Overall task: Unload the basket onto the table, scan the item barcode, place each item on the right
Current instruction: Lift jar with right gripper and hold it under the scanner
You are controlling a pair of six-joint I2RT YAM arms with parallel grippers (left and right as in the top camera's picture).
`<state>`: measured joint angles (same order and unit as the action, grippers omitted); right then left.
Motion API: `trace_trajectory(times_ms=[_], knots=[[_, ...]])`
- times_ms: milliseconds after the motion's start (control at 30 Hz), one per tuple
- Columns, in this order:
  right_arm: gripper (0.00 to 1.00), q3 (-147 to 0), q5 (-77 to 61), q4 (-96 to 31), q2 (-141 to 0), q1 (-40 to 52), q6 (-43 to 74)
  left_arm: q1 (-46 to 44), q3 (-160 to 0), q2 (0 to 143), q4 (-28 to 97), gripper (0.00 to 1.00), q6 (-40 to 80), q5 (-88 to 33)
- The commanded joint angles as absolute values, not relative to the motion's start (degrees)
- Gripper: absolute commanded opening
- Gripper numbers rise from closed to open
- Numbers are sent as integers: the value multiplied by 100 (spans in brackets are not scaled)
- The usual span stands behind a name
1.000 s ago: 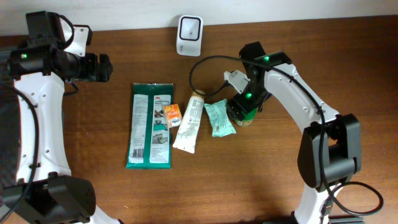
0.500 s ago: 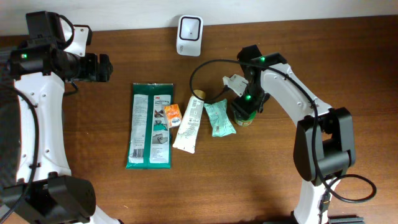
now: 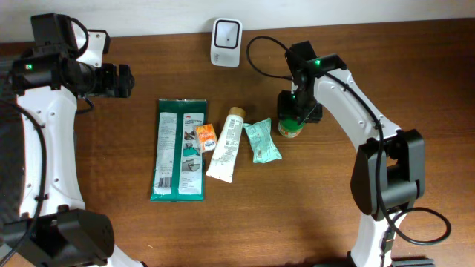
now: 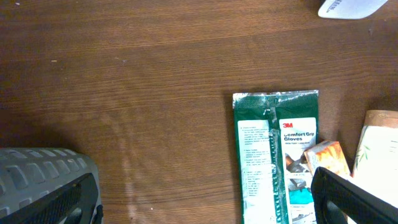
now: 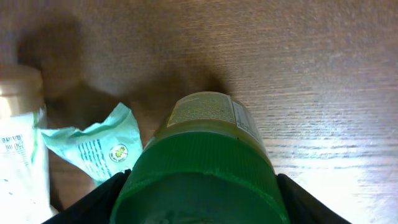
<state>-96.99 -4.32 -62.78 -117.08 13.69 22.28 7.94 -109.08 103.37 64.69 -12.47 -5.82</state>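
The jaws of the right gripper (image 3: pixel 293 117) straddle the green plastic lid (image 5: pixel 199 168) of the small round jar (image 5: pixel 205 115), just beside the crumpled mint-green packet (image 3: pixel 262 141), and the left gripper (image 3: pixel 125 80) gapes empty, so grip the jar, lift straight and turn the label toward the white plastic scanner (image 3: pixel 226 33).

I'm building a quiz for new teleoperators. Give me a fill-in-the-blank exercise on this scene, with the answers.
The right gripper is around a jar with a ____ lid.
Between the orange packet and the mint sachet lies a white ____.
The left gripper is ____ and holds nothing.
Missing words: green; tube; open.
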Motion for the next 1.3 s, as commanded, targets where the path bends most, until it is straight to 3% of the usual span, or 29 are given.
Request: trace_trajectory(times_ms=[0,133,267,500,867,1067,1267], knots=[[81,-9769,-401,-6259,-11749,1347,2458,805,-10945,10219,6464,99,-1319,-644],[99,-9767,-405,-6263,-11749,1347,1559,805,-10945,10219,6464,99,-1319,-644],[99,-9767,-403,-6276,-11749,1347,589,805,-10945,10219,6464,99,-1319,-644],[89,-9767,-381,-6283,-11933,1345,320,805,-10945,10219,6464,99,-1319,-644],[58,-9828,-746,-6302,-11994,1116,346,805,-10945,10219,6464,99,-1319,-644],[52,-10506,-2058,-6976,-11928,1085,311,805,-10945,10219,6464,99,-1319,-644],[52,-11319,-4630,-7693,-11797,1083,-1048,805,-10945,10219,6464,99,-1319,-644]])
